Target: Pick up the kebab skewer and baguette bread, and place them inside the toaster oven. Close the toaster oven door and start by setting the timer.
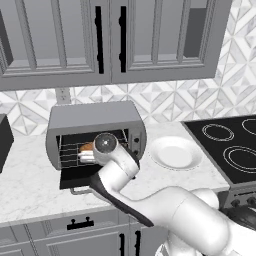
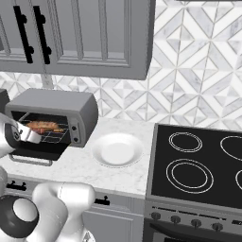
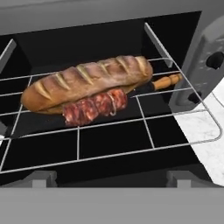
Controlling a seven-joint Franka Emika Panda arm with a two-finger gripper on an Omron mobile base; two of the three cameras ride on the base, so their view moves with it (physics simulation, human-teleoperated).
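Observation:
The toaster oven point(image 1: 92, 120) stands on the counter with its door point(image 1: 75, 179) folded down in front. On its wire rack point(image 3: 144, 131) the golden-brown baguette bread point(image 3: 87, 81) lies lengthwise. The kebab skewer point(image 3: 94, 107) rests against the loaf's near side, its wooden handle pointing to the knob panel point(image 3: 210, 61). Both also show inside the oven point(image 2: 56, 116) as the bread and skewer point(image 2: 45, 126). My gripper point(image 3: 111, 179) is open just outside the oven mouth, above the lowered door, with nothing between its fingers. My wrist point(image 1: 106, 145) hides part of the opening.
A white plate point(image 1: 175, 152) sits on the marble counter right of the oven. The black stovetop point(image 2: 198, 165) lies further right. A black box appliance point(image 1: 3, 142) stands at the far left. Wall cabinets point(image 1: 100, 40) hang above the oven.

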